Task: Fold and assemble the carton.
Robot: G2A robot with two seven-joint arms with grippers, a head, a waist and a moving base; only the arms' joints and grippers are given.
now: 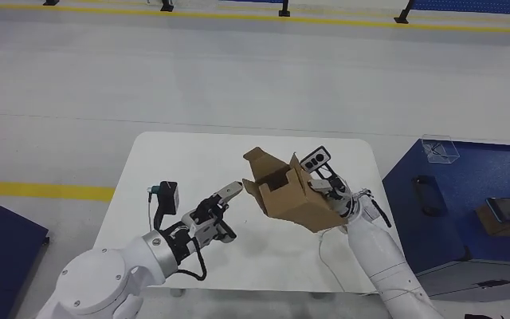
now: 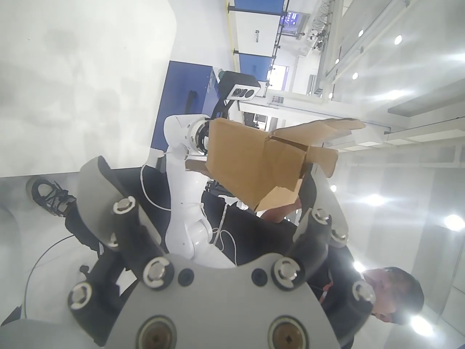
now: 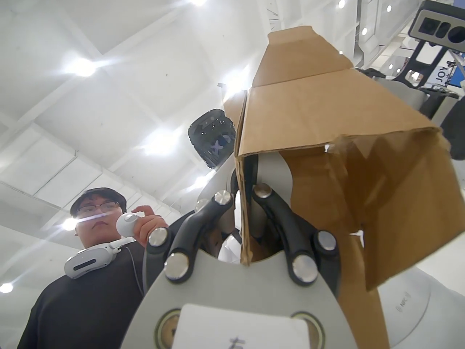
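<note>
Brown corrugated cardboard, plain-faced: I count one carton [image 1: 288, 195], lifted clear of the white counter [image 1: 183, 159] and tilted over its 3 o'clock side. It is partly opened into a tube. The open mouth is turned toward 10 o'clock, flaps splay outward round it, and one flap edge is ragged. Two hands are in play. My right hand [image 1: 331, 191] grips the carton from its 3 o'clock end, with its fingers [image 3: 272, 172] closed either side of one wall, one inside and one outside. A white label [image 3: 239, 328] with a printed mark sits on that hand's base plate. My left hand [image 1: 223, 209] stands with fingers spread and nothing in it. It is at the carton's 9 o'clock, near but apart from it, over the counter's middle.
</note>
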